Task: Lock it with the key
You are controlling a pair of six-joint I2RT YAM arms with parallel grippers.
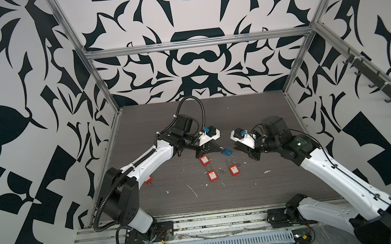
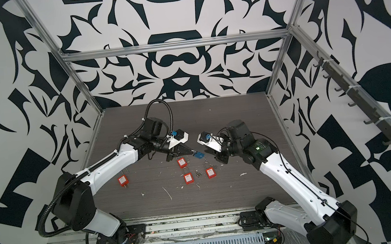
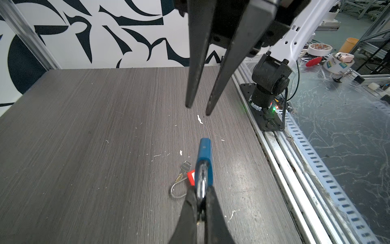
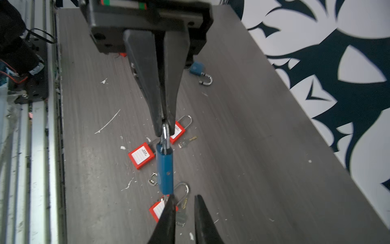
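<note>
Left claw (image 3: 201, 191) clamps blue padlock (image 3: 204, 154) shackle, half hiding red padlock (image 3: 191, 177).

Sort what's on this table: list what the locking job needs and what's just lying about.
In the job: blue padlock, held by its shackle in the left gripper; right gripper, open and empty; loose keys, which one fits cannot be told.
Lying about: red padlocks; second blue padlock; bare ring; white scraps.

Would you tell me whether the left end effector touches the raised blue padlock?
Touching: left wrist view shows the end effector clamping the padlock by its shackle.
</note>
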